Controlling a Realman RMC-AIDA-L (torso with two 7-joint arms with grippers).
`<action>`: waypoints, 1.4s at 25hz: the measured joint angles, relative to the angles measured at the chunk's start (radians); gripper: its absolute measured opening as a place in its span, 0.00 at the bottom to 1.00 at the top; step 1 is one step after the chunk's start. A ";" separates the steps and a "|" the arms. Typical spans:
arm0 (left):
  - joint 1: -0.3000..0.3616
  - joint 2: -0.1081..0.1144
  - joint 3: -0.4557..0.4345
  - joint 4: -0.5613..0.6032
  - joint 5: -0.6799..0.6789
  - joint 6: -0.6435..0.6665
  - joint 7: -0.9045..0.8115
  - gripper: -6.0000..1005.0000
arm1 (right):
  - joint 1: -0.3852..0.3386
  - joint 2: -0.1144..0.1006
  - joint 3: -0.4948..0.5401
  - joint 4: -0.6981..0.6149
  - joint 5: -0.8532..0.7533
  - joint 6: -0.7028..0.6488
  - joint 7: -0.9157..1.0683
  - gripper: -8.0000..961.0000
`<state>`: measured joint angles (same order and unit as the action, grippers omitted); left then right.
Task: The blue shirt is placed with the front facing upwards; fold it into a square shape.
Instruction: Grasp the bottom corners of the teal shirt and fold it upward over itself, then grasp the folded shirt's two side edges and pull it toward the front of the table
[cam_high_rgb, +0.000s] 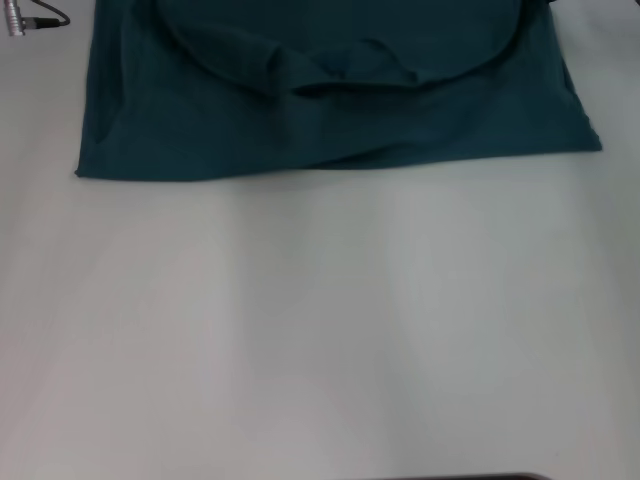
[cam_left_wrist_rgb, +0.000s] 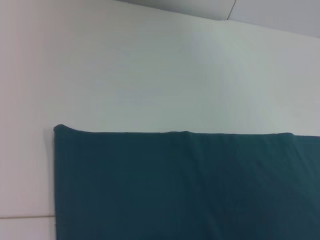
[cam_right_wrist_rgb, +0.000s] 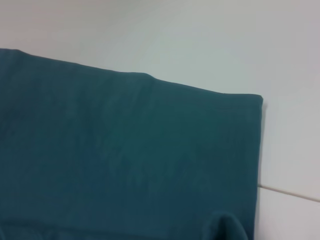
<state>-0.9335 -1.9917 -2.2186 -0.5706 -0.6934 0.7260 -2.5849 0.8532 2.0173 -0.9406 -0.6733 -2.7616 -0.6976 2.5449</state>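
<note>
Soft matt cloth — the blue shirt (cam_high_rgb: 200, 120), lightly creased, no sheen. Smooth pale worktop (cam_high_rgb: 320, 330) with a faint satin finish — hard, unmarked.

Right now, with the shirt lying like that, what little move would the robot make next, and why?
Probably reach both arms toward the near corners of the blue shirt. It lies at the far side of the white table, already folded into a wide band with a curved hem lying wrinkled on top, so it is not yet square. Neither gripper shows in any view, so nothing holds the cloth.
</note>
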 joint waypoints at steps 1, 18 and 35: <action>0.001 0.001 -0.001 -0.005 0.000 0.011 -0.010 0.32 | 0.000 -0.003 0.026 -0.011 0.005 -0.027 0.000 0.41; 0.324 -0.024 -0.226 -0.334 -0.291 0.508 -0.029 0.78 | -0.322 -0.050 0.277 -0.225 0.759 -0.755 -0.298 0.89; 0.451 -0.020 -0.306 -0.137 -0.389 0.557 0.085 0.78 | -0.443 -0.061 0.421 -0.065 0.879 -0.967 -0.508 0.89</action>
<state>-0.4821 -2.0113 -2.5242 -0.7080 -1.0828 1.2826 -2.5000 0.4102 1.9565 -0.5197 -0.7385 -1.8823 -1.6642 2.0374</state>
